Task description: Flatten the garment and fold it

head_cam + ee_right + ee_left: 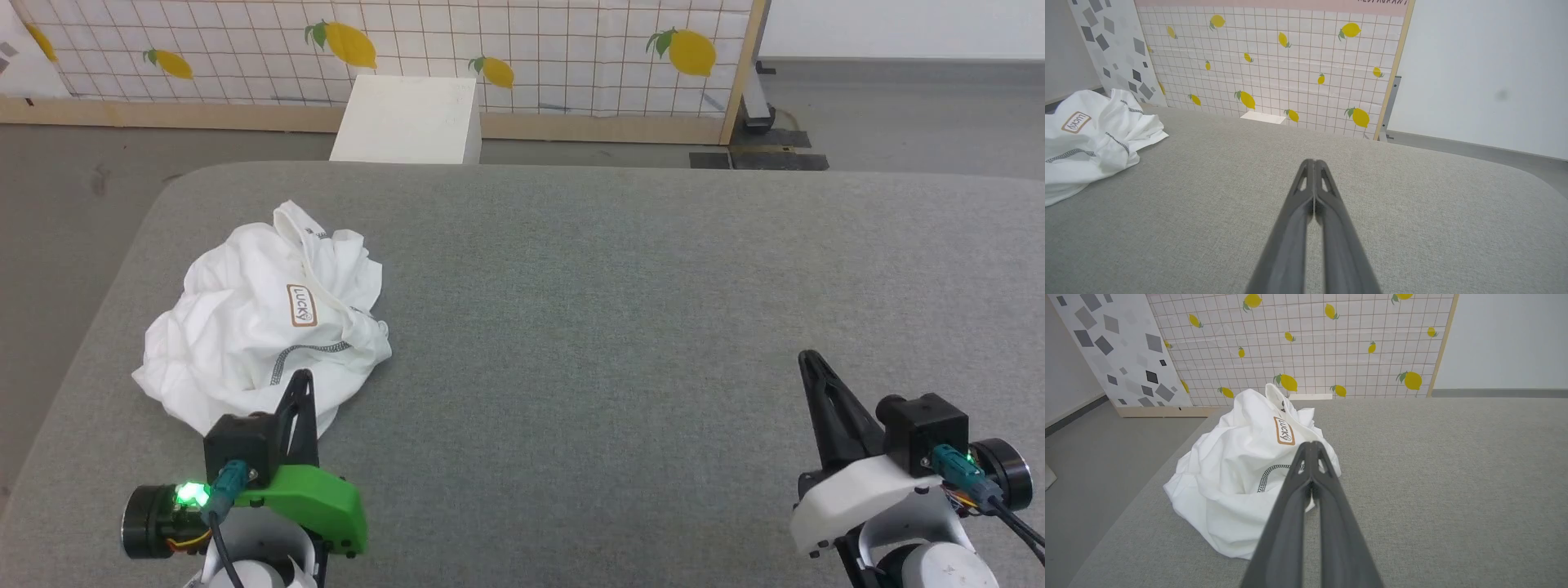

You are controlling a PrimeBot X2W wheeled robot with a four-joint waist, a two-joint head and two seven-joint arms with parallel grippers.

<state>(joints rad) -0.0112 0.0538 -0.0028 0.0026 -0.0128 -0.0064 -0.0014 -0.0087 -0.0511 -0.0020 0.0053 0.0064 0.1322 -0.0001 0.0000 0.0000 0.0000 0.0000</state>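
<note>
The garment [261,327] lies crumpled in a heap on the left of the grey table, its tan-bordered "LUCKY" patch [300,305] and a dark zigzag stitch line facing up. The left wrist view has the garment [1237,477] straight ahead, and the right wrist view has the garment [1090,139] at its far left. My left gripper [302,377] is shut with nothing in it, its tips just at the heap's near edge. My right gripper [808,358] is shut and empty, far to the right over bare table. The left gripper [1311,444] and right gripper [1312,161] show touching tips.
The grey padded table [612,327] has rounded corners and its left edge runs close to the garment. A rigid white box [408,118] stands behind the far edge, before a lemon-patterned tiled panel [531,49]. Grey floor lies to the left.
</note>
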